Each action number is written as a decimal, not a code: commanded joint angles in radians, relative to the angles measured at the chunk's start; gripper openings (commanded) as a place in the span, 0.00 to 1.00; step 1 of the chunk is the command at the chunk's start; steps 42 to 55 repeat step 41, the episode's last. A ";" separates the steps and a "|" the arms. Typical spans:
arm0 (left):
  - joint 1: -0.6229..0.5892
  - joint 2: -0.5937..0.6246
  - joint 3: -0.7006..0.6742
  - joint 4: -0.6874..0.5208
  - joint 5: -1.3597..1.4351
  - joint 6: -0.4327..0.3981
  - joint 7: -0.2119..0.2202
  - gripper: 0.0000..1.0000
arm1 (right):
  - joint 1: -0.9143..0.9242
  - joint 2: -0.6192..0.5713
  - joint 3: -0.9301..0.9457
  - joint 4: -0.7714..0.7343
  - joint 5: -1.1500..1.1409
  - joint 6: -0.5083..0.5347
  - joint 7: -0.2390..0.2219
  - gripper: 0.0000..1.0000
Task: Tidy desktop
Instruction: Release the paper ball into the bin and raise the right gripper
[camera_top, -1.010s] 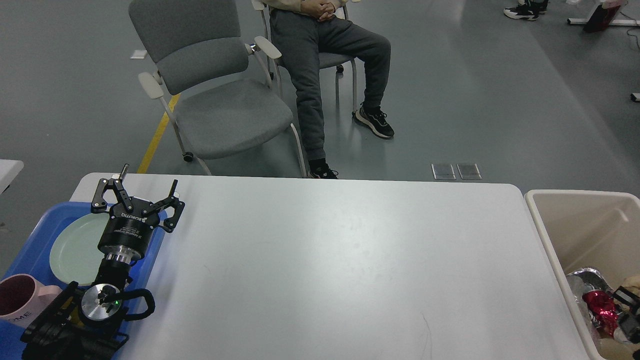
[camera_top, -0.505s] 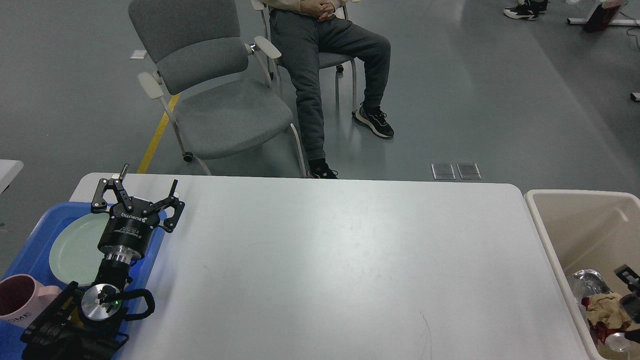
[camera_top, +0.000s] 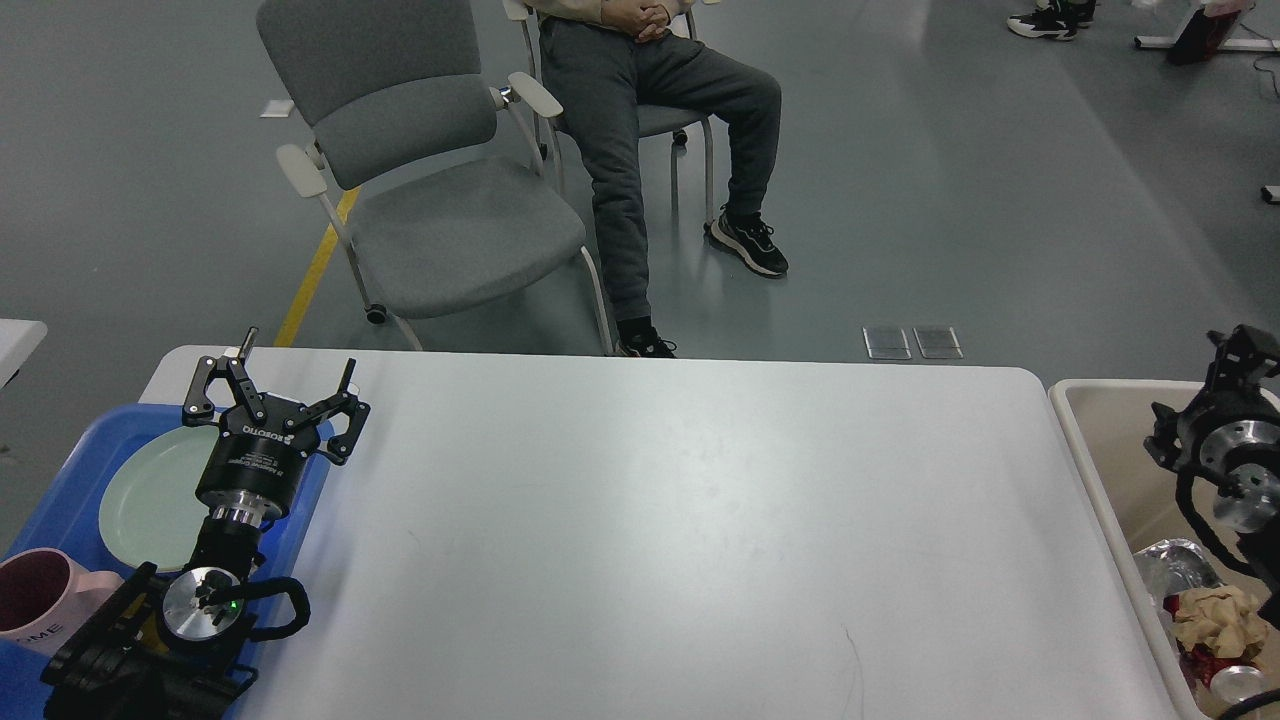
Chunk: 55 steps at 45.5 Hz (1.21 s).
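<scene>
The desktop (camera_top: 660, 530), a white counter with rounded corners, fills the middle of the head view from the near edge to the far side where the chairs stand; a blue tray (camera_top: 60, 480) lies at its left end, carrying a pale green plate (camera_top: 145, 495) and, nearer, a pink mug (camera_top: 45, 600); the left gripper (camera_top: 285, 385) hangs over the tray's right edge and the plate, its fingers (camera_top: 215, 380) spread wide apart and holding nothing, pointing toward the far side; the bare white surface stretches away to its right. A beige bin (camera_top: 1110, 480) stands just beside the right end of the counter, with crumpled brown paper (camera_top: 1215, 620), foil and a can among the rubbish in its near part; the right gripper (camera_top: 1245, 355) is above the bin at the right border of the view, off the counter; it is seen dark and partly cut off, so I cannot tell whether its fingers are apart or together. Beyond the far edge stands an empty grey chair (camera_top: 430, 190); a seated person (camera_top: 650, 120) is beside it.
</scene>
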 joint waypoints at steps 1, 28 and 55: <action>0.000 0.000 0.000 0.000 0.000 -0.001 0.000 0.97 | -0.139 0.006 0.302 0.133 -0.030 0.118 0.057 1.00; 0.000 0.000 0.000 0.000 0.000 0.000 0.000 0.97 | -0.413 0.331 0.724 0.320 -0.362 0.371 0.067 1.00; 0.000 0.000 0.000 0.000 0.000 0.000 0.000 0.97 | -0.416 0.345 0.753 0.336 -0.356 0.370 0.104 1.00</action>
